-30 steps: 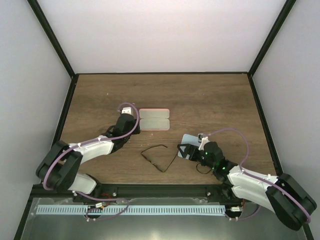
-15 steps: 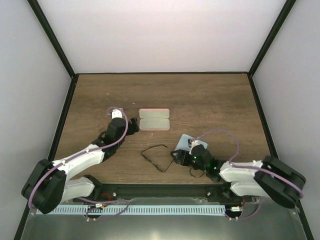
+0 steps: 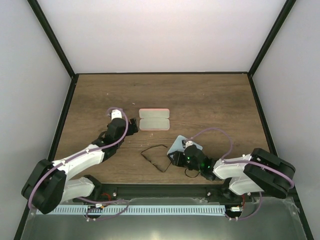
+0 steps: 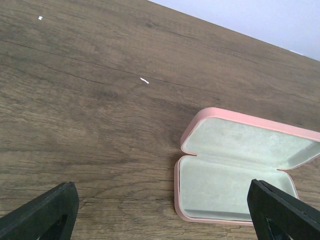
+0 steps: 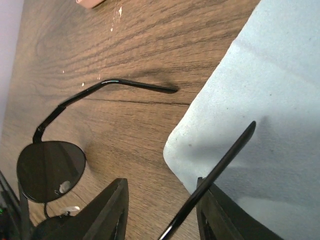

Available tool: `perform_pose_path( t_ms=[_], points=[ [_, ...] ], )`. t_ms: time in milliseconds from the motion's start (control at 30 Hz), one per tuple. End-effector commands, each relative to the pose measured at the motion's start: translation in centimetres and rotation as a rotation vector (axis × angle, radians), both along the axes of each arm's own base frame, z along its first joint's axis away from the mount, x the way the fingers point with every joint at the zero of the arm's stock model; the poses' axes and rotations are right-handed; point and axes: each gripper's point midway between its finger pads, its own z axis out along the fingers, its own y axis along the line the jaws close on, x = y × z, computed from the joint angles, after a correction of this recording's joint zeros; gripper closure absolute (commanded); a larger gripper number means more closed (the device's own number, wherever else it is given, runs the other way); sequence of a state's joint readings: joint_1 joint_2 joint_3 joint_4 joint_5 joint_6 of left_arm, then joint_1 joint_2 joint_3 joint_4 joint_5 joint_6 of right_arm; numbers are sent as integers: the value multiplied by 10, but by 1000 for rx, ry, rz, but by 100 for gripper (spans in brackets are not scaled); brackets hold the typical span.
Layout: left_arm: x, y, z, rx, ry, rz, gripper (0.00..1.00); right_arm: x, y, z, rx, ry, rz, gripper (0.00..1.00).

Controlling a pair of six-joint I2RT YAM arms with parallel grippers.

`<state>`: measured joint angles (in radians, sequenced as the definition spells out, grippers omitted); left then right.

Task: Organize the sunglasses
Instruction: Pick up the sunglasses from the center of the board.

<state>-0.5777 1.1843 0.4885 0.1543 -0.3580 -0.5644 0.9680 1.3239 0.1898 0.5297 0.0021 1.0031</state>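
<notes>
right pincer (image 5: 160, 192) shifted left | spread, one temple of sunglasses (image 5: 50, 171) between its jaws | left pincer (image 4: 162, 200) spread

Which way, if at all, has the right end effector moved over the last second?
Yes. In the top view the right end effector has slid left toward the sunglasses, judged against the pink case, which stayed put.

Seen from above, the table (image 3: 210, 100) is bare wood from 10 to 2 o'clock. The open pink case (image 3: 154, 119) blocks the way at 3 o'clock of the left gripper (image 3: 116, 114). The sunglasses (image 5: 50, 170) at 9 o'clock and the blue cloth (image 3: 176, 144) at 12 crowd the right gripper (image 3: 175, 158). One temple arm (image 5: 215, 165) runs between its spread fingers (image 5: 110, 210).
</notes>
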Motion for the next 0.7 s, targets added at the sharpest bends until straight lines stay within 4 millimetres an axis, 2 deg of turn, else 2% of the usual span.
perform_pose_path(
  t_ms=[0,300,533,600,667],
  points=[
    [1,-2,-3,17,1,-10,6,7,-2,11,-20,-24,-38,64],
    [3,-7,-15,22,31,-30,6,12,-4,27,-7,-60,-62,74],
    [3,-7,-19,28,40,-32,5,13,0,24,-12,-51,-53,81],
    [2,-7,-20,31,43,-33,5,11,2,24,-7,-43,-44,77],
    [2,-7,-20,32,44,-34,5,9,3,23,6,-35,-37,66]
  ],
)
